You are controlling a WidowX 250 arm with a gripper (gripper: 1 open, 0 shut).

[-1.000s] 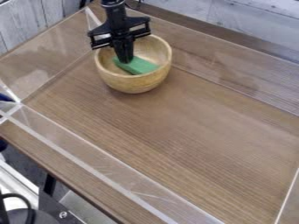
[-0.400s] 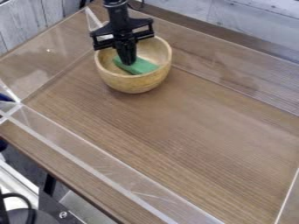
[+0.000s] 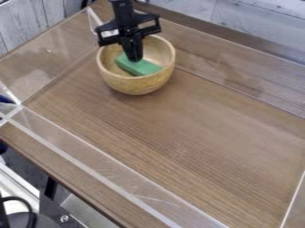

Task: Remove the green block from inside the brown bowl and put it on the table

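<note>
The pincer (image 3: 131, 55) sits slightly higher over the brown bowl (image 3: 136, 82) than a second ago, and the green block (image 3: 139, 67) shows more of its face. The jaws are closed, pointing straight down. The block lies in the bowl directly beneath and just right of the fingertips; whether they grip its near end cannot be made out. The arm's upper part is cut off at the frame's top.
</note>
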